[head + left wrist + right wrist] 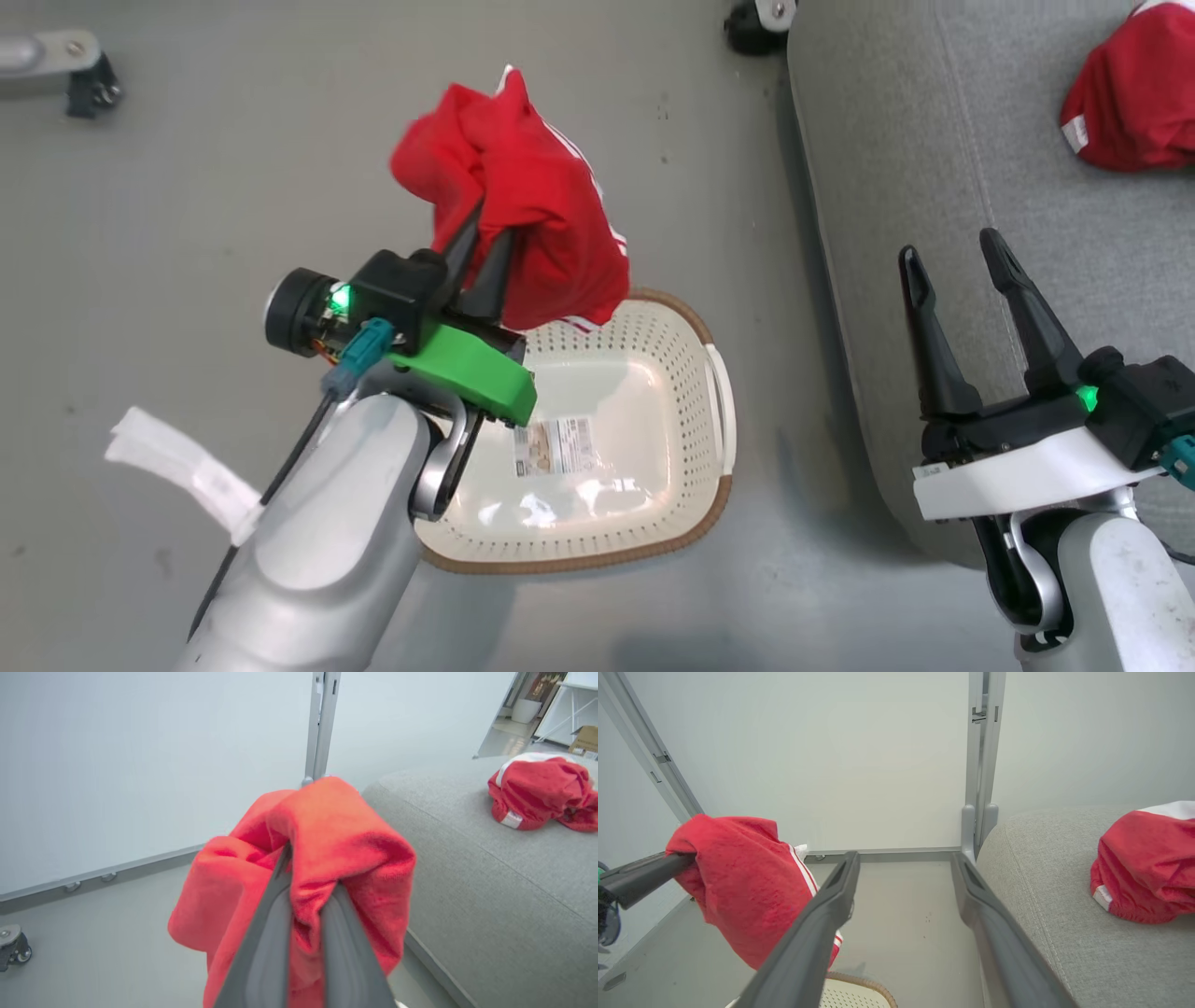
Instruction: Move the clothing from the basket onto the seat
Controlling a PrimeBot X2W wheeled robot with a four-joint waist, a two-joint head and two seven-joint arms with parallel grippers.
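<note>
Your left jaws are pressed together on a red garment (532, 196), pinching a fold of it between the two dark fingers (485, 271). The cloth bunches over the fingertips and droops on the side towards the basket (695, 373). In the left wrist view the fabric wraps both fingers and hides their tips.

You hold that garment up in the air, over the basket's far rim. In the right wrist view its white-striped hem hangs just over the brown woven rim; whether it touches there you cannot tell.

The basket stands on the grey floor (233, 187), just beside the edge of the seat (934, 187). A sticker label (553, 446) shows on its glossy cream bottom. Your left forearm covers the basket's near left corner in the head view.

Your right jaws are spread wide, with open air between the fingers (934, 345). They point up the head view, over the seat's near edge, to the right of the basket and well apart from the held garment.

The other garment (1134, 107) lies crumpled on the seat, red with a white patch, well apart from both jaws.

A white strip (177, 462) shows beside your left arm, and a dark caster (747, 28) stands at the seat's far corner.
</note>
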